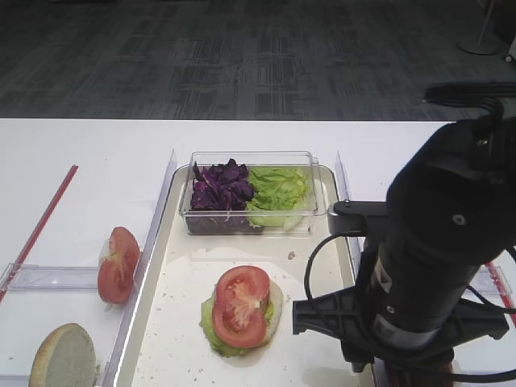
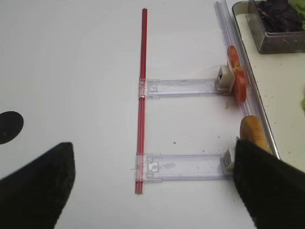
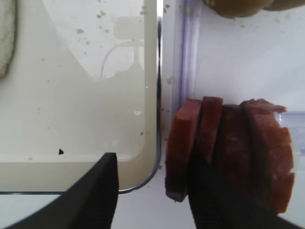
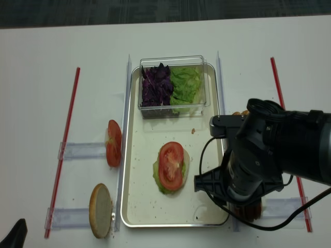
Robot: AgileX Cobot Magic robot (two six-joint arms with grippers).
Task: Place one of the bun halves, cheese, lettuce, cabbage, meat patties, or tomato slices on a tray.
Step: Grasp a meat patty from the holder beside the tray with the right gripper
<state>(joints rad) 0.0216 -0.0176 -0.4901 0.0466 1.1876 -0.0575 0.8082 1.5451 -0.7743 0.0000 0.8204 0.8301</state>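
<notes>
Right wrist view gives us what matters: the meat patties [image 3: 228, 152] stand on edge in a row just outside the tray [image 3: 151, 95], beside its lower right corner, their flat faces running roughly parallel to the tray's rim. We see the right gripper [image 3: 152, 195] straddling the near end of that row, one finger over the tray's corner and the other laid across the patties, so the leftmost disc sits between them. The jaws are spread and touch nothing that we can confirm.

From the overhead views, the right arm hangs right above the patties and hides them, while the left gripper [image 2: 152, 191] hovers wide open over bare table well to the far side of the tray. We judge the right arm the nearer one, with the pinch set across a disc's thickness.
</notes>
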